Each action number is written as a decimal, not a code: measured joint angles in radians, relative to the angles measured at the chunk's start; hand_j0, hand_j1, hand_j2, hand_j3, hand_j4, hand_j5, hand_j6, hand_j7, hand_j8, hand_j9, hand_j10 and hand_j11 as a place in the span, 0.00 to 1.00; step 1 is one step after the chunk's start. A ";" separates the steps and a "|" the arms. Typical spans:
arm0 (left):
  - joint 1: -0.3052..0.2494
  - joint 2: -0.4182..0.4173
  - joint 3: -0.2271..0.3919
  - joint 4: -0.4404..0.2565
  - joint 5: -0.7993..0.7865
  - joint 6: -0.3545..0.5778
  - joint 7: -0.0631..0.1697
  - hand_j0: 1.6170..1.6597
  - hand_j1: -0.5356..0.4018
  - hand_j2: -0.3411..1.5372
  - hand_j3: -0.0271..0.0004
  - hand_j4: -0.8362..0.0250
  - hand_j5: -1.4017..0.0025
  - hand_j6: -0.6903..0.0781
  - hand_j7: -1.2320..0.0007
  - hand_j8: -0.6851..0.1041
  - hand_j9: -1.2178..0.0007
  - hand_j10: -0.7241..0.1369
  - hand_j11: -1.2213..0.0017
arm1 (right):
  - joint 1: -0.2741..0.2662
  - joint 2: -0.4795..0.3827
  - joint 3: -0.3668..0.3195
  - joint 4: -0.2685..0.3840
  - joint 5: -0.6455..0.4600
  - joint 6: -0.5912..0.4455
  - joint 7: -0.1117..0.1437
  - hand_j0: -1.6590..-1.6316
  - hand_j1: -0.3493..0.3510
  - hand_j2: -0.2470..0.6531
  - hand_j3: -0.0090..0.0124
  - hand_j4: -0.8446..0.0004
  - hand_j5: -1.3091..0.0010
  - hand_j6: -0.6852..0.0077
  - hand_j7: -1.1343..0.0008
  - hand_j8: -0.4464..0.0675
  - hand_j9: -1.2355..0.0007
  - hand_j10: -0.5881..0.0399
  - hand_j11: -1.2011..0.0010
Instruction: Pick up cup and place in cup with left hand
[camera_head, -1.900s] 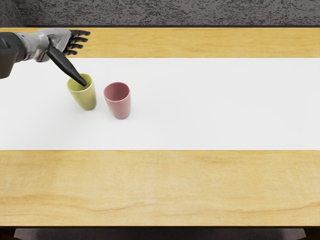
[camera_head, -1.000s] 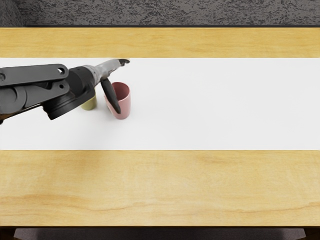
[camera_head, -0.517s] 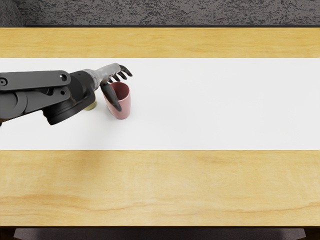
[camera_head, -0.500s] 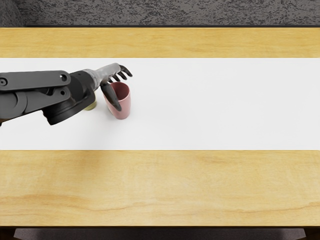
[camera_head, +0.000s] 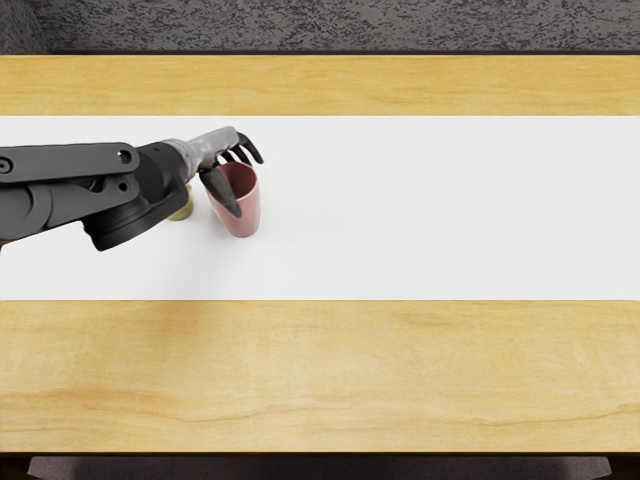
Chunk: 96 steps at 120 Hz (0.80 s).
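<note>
The pink cup (camera_head: 249, 211) stands about upright at ten o'clock from the middle of the head view, its base on or very near the white band (camera_head: 450, 210) of the tabletop (camera_head: 320, 375). Our left robot hand (camera_head: 214, 147) reaches it from the nine o'clock side, pinching it between a thumb laid down the cup's near left side and fingers bent over toward its far rim. We cannot see how firmly the fingertips press. Just beside the pink cup, toward nine o'clock, sits the yellow-green cup (camera_head: 181, 209), mostly hidden by the left arm (camera_head: 70, 162).

We judge the grasp to be the step in hand, with the lift and the nesting not yet done. Next we should make the hold secure, then raise the pink cup straight up until its base clears the other's rim. From there we would carry it toward nine o'clock, line it up over the opening and lower it gently, since a tilted base could catch that rim.
</note>
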 joint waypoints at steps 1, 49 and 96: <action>0.000 0.001 0.000 0.000 0.000 0.000 0.000 0.94 0.43 0.26 0.99 0.48 0.58 0.40 0.52 0.47 0.53 0.38 0.53 | 0.000 0.000 0.000 0.000 0.000 0.000 0.000 0.04 0.02 0.27 0.42 0.99 0.99 0.97 0.99 0.85 0.99 0.92 0.99; -0.081 0.072 -0.037 -0.059 -0.010 -0.009 -0.001 0.94 0.44 0.29 0.99 0.43 0.56 0.37 0.50 0.42 0.49 0.33 0.49 | 0.000 0.000 0.000 0.000 0.000 0.000 0.000 0.04 0.02 0.27 0.42 0.99 0.99 0.97 0.99 0.85 0.99 0.92 0.99; -0.178 0.176 -0.077 -0.124 -0.018 -0.111 0.000 0.94 0.44 0.28 0.99 0.43 0.55 0.37 0.49 0.45 0.48 0.34 0.49 | 0.000 0.000 0.000 0.000 0.000 0.000 0.000 0.04 0.02 0.27 0.42 0.99 0.99 0.97 0.99 0.85 0.99 0.92 0.99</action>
